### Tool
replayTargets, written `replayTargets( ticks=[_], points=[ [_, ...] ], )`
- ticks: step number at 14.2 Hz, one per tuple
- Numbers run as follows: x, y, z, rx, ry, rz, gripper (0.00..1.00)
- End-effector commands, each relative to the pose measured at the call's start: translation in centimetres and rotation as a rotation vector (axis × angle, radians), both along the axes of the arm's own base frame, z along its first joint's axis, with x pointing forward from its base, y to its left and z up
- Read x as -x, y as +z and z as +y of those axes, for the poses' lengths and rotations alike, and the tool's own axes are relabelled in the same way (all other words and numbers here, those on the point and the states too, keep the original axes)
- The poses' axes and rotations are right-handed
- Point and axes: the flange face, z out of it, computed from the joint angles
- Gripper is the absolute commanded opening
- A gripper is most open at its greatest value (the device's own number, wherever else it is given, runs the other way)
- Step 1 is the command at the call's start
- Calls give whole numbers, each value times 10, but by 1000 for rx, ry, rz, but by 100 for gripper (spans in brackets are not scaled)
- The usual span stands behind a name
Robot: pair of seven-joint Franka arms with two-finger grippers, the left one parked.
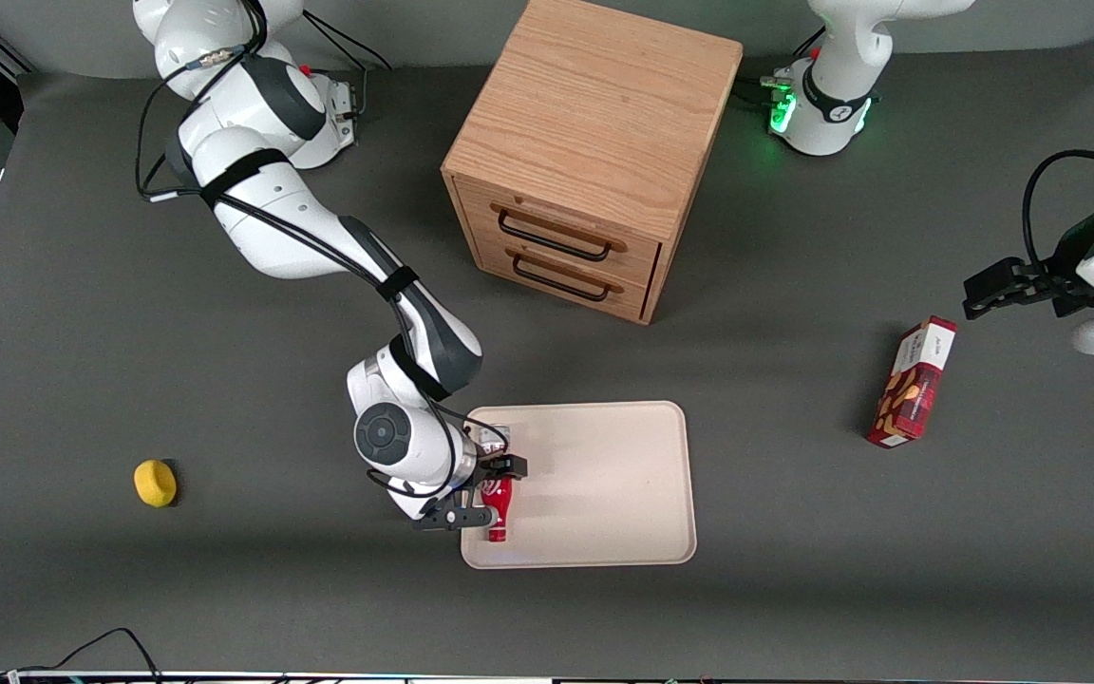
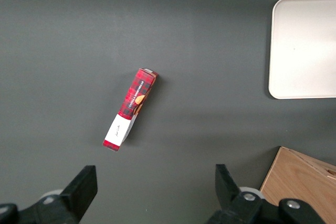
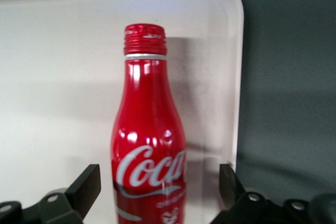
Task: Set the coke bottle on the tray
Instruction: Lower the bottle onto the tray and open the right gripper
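One coke bottle (image 3: 148, 145) is the thing of interest: slim and contoured, glossy red, with a white script logo across its wider body, a narrow neck, a thin silver ring under the ribbed red cap. In the front view the coke bottle (image 1: 499, 508) lies over the tray (image 1: 604, 494), close to the tray's short edge at the working arm's end and near the corner nearest the front camera. The tray is a broad cream-beige rectangle with rounded corners and a low raised rim, lying on the dark grey table (image 1: 794, 589).

The gripper (image 1: 490, 492) hangs over that same edge of the tray, right at the bottle. In the right wrist view its fingers (image 3: 86, 184) stand spread on either side of the bottle's body with clear gaps, so the hold is released.

Farther from the front camera stands a wooden cabinet (image 1: 585, 152) with two drawers. A red snack box (image 1: 913, 394) lies toward the parked arm's end of the table, and a small yellow object (image 1: 155, 483) toward the working arm's end.
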Motion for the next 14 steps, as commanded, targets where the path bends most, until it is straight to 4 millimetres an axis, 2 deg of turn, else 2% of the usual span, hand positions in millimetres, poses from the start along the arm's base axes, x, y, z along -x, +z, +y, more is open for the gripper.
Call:
replayTargets(
  ticks=[1,7,9,11,13,14],
  points=[
    [-4,1,2,11,13,-25,100],
    [-4,1,2,12,14,-25,100],
    [-5,8,2,10,9,-30,100],
    [-5,22,5,1,11,-33,100],
    [-4,45,6,2,17,-21,100],
    [-4,64,7,-3,19,-20,100]
  ],
)
